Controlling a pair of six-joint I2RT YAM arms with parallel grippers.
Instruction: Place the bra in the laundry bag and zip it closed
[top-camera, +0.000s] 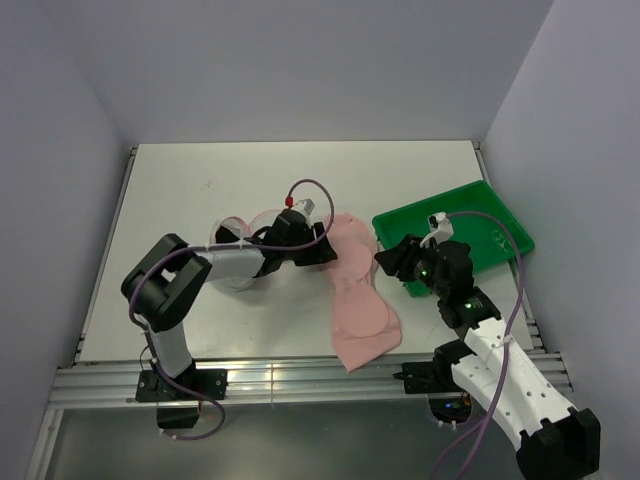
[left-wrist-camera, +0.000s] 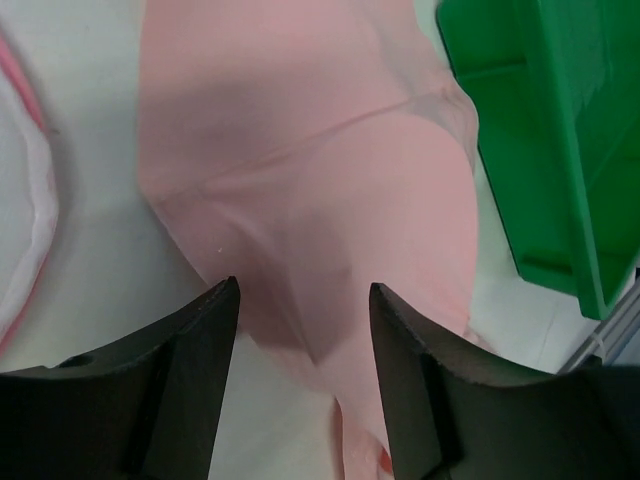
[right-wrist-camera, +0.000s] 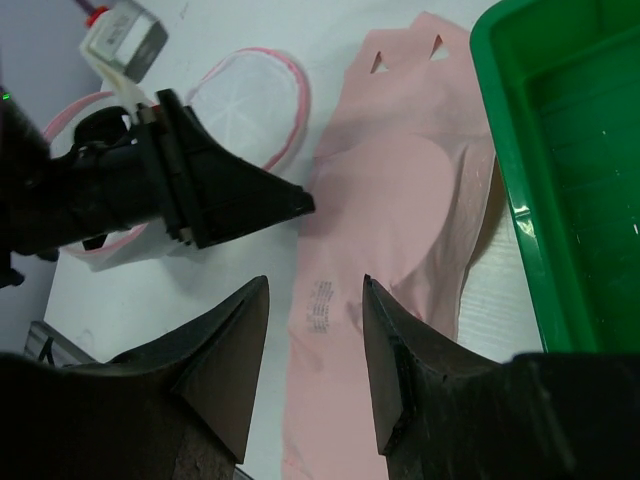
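The pale pink bra (top-camera: 358, 295) lies flat on the table, running from the middle toward the front edge; it also shows in the left wrist view (left-wrist-camera: 320, 200) and the right wrist view (right-wrist-camera: 400, 210). The white mesh laundry bag (top-camera: 232, 238) with its pink rim lies open to the bra's left, partly hidden by my left arm; its round lid shows in the right wrist view (right-wrist-camera: 245, 105). My left gripper (top-camera: 325, 247) is open just above the bra's upper left edge (left-wrist-camera: 303, 290). My right gripper (top-camera: 385, 260) is open over the bra's right side (right-wrist-camera: 315, 290).
A green plastic tray (top-camera: 455, 235) stands right of the bra, close behind my right gripper; its wall shows in the wrist views (left-wrist-camera: 545, 150) (right-wrist-camera: 520, 180). The table's front metal rail (top-camera: 300, 375) runs along the near edge.
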